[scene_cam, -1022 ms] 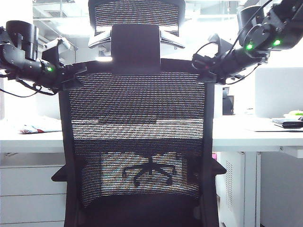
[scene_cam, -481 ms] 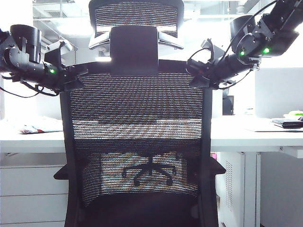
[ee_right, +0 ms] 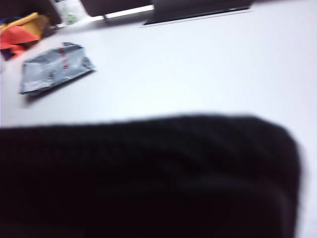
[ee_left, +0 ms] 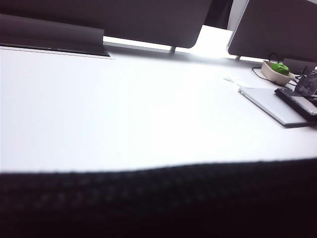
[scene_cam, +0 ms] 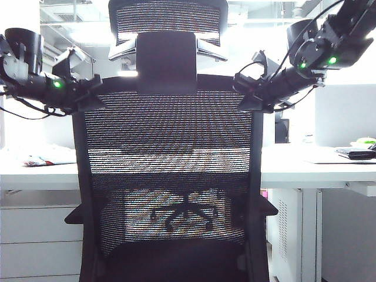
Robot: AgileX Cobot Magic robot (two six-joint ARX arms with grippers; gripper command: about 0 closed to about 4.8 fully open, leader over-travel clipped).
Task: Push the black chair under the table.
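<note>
The black chair point(scene_cam: 170, 158) fills the exterior view, its mesh back toward me and its headrest point(scene_cam: 167, 23) on top. It stands in front of the white table point(scene_cam: 305, 167). My left gripper point(scene_cam: 88, 97) rests against the upper left corner of the chair's back frame. My right gripper point(scene_cam: 247, 97) rests against the upper right corner. In both wrist views the dark chair frame point(ee_left: 158, 203) point(ee_right: 138, 178) covers the jaws, with the table top point(ee_left: 124, 109) point(ee_right: 208, 64) beyond it. Neither view shows whether the jaws are open or shut.
On the table lie a closed laptop point(ee_left: 277, 106), a green thing in a bowl point(ee_left: 279, 68), a silver packet point(ee_right: 54, 74) and an orange item point(ee_right: 22, 29). Divider panels point(ee_left: 148, 20) stand at the back. A white drawer unit point(scene_cam: 35, 241) sits under the table's left side.
My right gripper has barely moved at the chair's upper right corner. My left gripper is still at the left corner. The chair's back has barely shifted.
</note>
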